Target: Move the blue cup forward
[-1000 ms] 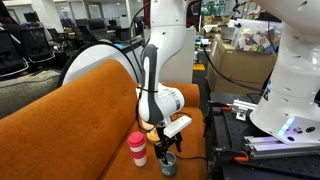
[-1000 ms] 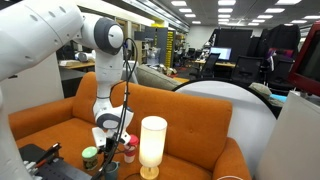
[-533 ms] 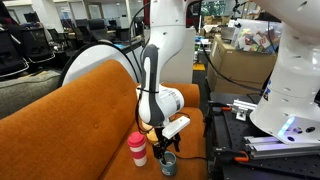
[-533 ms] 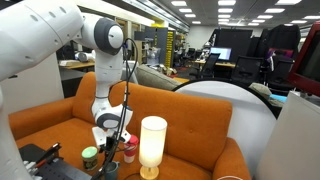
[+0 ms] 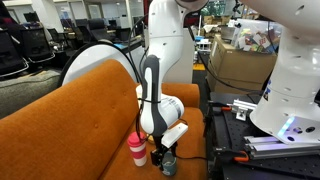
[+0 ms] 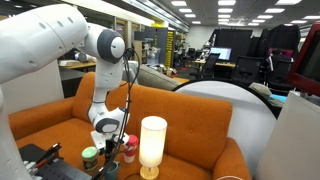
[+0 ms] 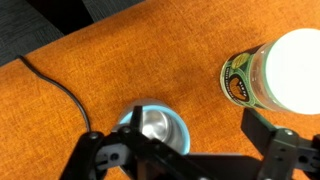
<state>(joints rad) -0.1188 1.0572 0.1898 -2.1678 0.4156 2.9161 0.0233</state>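
Observation:
The blue cup [image 7: 158, 124] is a squat cup with a shiny metal inside, standing on the orange fabric surface. It shows low in both exterior views [image 5: 168, 163] [image 6: 109, 169]. My gripper [image 7: 195, 116] is open and low over it. In the wrist view, one finger lies across the cup's mouth and the other stands clear on the far side, so the cup's wall lies between them. In both exterior views the gripper [image 5: 163, 152] [image 6: 108, 152] reaches down to the cup and partly hides it.
A red-pink tumbler [image 5: 137, 149] stands right beside the cup. A green-labelled can [image 7: 239, 78] and a lit cream cylinder lamp [image 6: 152, 146] stand close on opposite sides of the cup. A black cable [image 7: 62, 90] lies on the orange sofa [image 5: 70, 110].
The arm has come down, bringing the gripper lower onto the blue cup. The cup, tumbler and lamp have not moved.

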